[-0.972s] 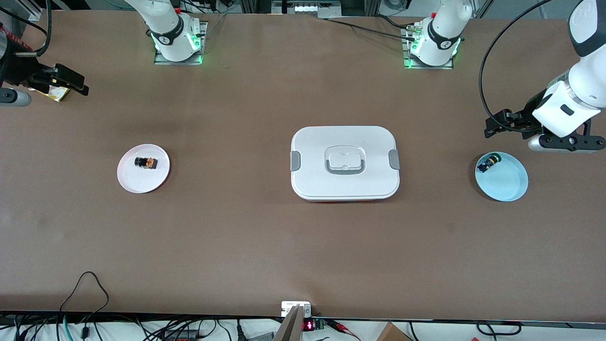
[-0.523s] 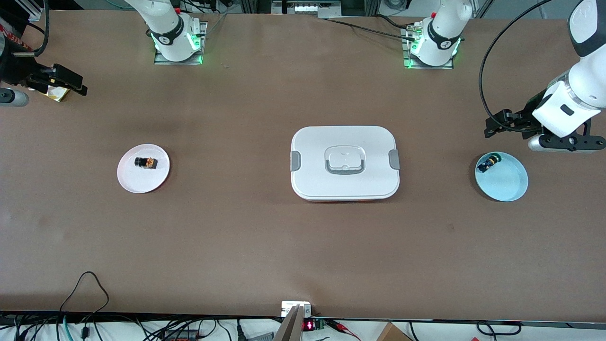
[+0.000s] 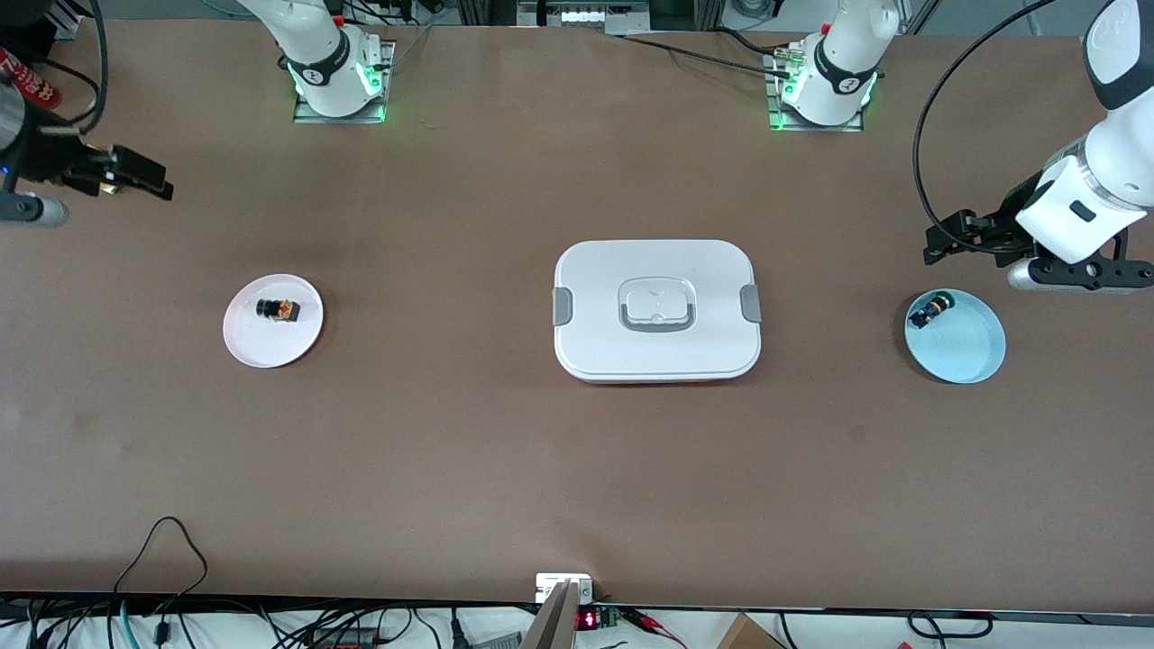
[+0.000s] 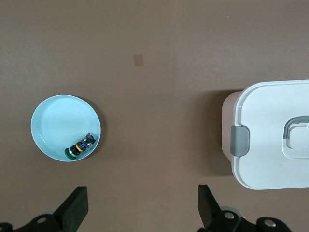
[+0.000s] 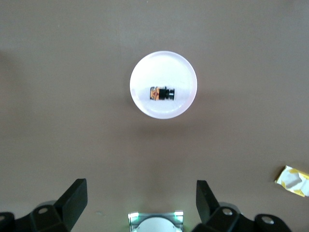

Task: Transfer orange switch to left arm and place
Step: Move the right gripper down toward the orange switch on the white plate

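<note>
The right wrist view shows a crumpled yellow wrapper (image 5: 293, 180), cut off at the edge. The right gripper (image 3: 135, 176) hangs over bare worktop (image 3: 451, 451), jaws spread. The orange switch (image 3: 279, 310) lies on a round white plate (image 3: 270, 351). The smooth box (image 3: 656, 309) sits mid-worktop. The left gripper (image 3: 942, 243), jaws spread, hangs beside a glossy blue plate (image 3: 969, 356).

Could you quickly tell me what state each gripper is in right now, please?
Left gripper: open, holding nothing, up over the table beside the blue plate.
Right gripper: open, holding nothing, up over the table's right-arm end.
</note>
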Robot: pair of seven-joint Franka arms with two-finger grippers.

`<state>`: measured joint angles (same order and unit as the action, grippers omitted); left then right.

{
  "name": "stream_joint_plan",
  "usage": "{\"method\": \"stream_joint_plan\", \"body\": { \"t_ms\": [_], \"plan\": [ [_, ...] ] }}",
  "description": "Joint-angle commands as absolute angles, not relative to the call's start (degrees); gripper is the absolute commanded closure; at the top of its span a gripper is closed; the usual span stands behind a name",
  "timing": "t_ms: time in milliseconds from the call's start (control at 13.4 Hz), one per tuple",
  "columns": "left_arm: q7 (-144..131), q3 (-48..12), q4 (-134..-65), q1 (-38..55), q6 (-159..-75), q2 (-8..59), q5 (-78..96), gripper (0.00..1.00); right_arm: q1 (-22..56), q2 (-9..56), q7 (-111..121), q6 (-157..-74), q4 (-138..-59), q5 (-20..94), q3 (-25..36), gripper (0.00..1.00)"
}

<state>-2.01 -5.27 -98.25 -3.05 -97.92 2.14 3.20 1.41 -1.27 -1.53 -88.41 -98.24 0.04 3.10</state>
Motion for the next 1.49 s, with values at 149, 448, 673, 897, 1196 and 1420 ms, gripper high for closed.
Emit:
{"method": "stream_joint_plan", "body": {
  "t_ms": [149,448,673,897,1196,1420],
  "plan": [
    [-2.9,-5.4,-95.7,-2.9,-94.9,3.4,2.2,0.00,1.8,5.4,-1.2,-93.8,-97.3,-1.6,2.7,0.00],
    [-2.9,-5.4,-95.3,-2.9,-94.9,3.5,2.3,0.00,1.1,11.3,-0.4,-99.1,-97.6,-1.5,2.7,0.00],
    [-2.9,-5.4,-95.3,-2.9,-94.9,3.6,2.3,0.00,1.0,13.3,-0.4,-102.6,-99.7,-1.5,2.7,0.00],
    [-2.9,-5.4,-95.3,-2.9,-94.9,3.6,2.3,0.00,1.2,14.6,-0.7,-110.0,-104.2,-3.4,2.8,0.00],
    [-2.9,-5.4,-95.3,-2.9,-94.9,3.6,2.3,0.00,-0.1,16.3,-1.1,-115.4,-108.4,-3.8,2.7,0.00],
    [-2.9,-5.4,-95.3,-2.9,-94.9,3.6,2.3,0.00,0.3,17.0,-1.5,-117.5,-110.5,-3.8,2.6,0.00]
  ]
}}
